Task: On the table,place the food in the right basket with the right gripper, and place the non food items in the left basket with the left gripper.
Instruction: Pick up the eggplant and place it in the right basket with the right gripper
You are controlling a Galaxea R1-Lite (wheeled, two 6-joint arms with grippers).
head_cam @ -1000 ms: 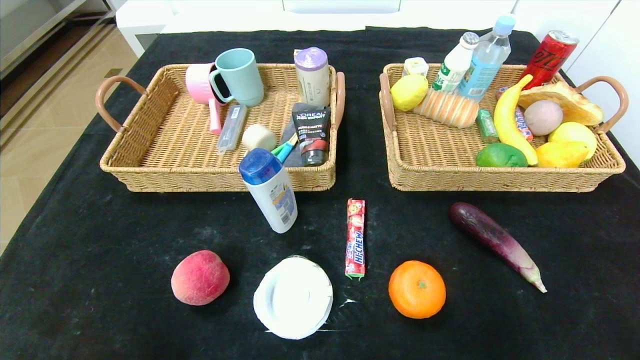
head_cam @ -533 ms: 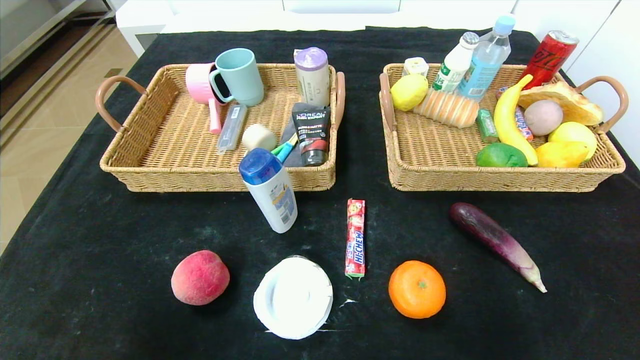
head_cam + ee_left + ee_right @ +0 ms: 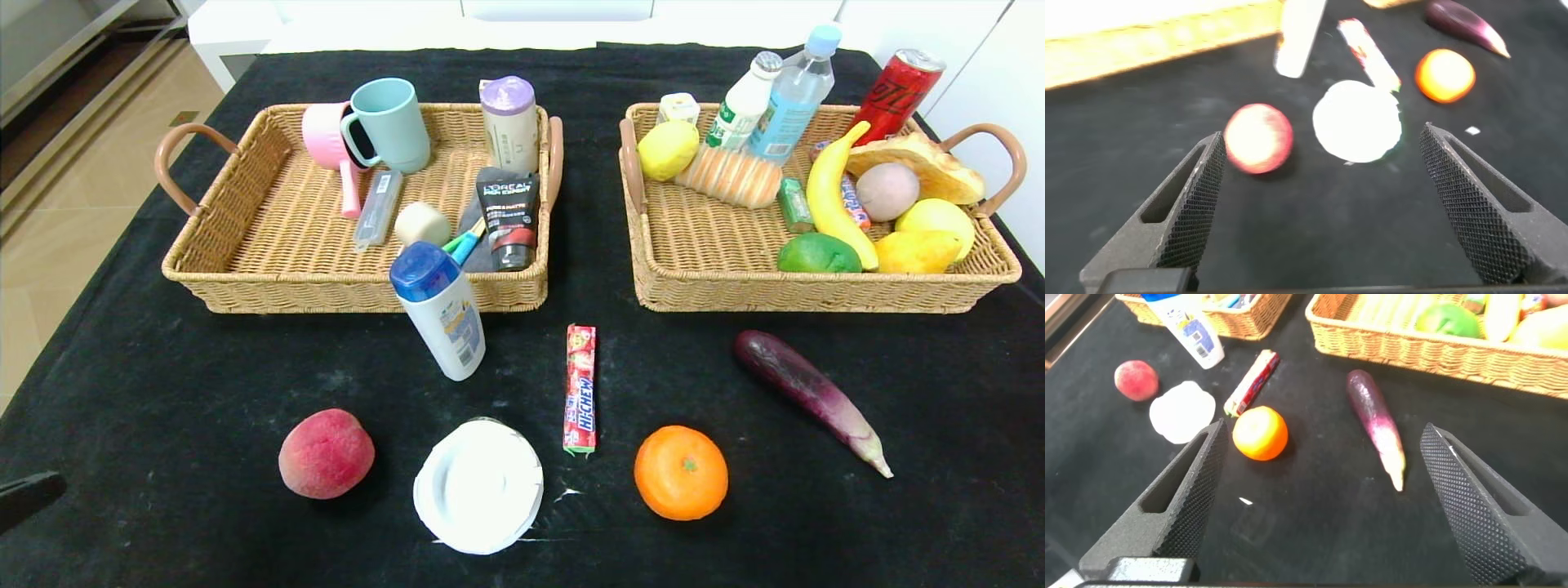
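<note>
On the black table (image 3: 163, 384) lie a peach (image 3: 326, 454), a white dish (image 3: 478, 486), a Hi-Chew stick (image 3: 580, 389), an orange (image 3: 681, 472) and a purple eggplant (image 3: 804, 394). A blue-capped white bottle (image 3: 441, 312) stands before the left basket (image 3: 269, 286). My left gripper (image 3: 1323, 135) hovers open over the near left of the table, with the peach (image 3: 1257, 137) and dish (image 3: 1357, 121) ahead of it; one of its fingers (image 3: 28, 496) shows in the head view. My right gripper (image 3: 1321, 431) hangs open above the cloth, short of the orange (image 3: 1261, 433) and eggplant (image 3: 1374, 425).
The left basket holds mugs, tubes and a toothbrush. The right basket (image 3: 816, 290) holds fruit, bread, bottles and a red can, with bare wicker at its near left. White furniture stands behind the table's far edge.
A black finger of my left gripper has come into the head view at the lower left edge. Nothing on the table has moved.
</note>
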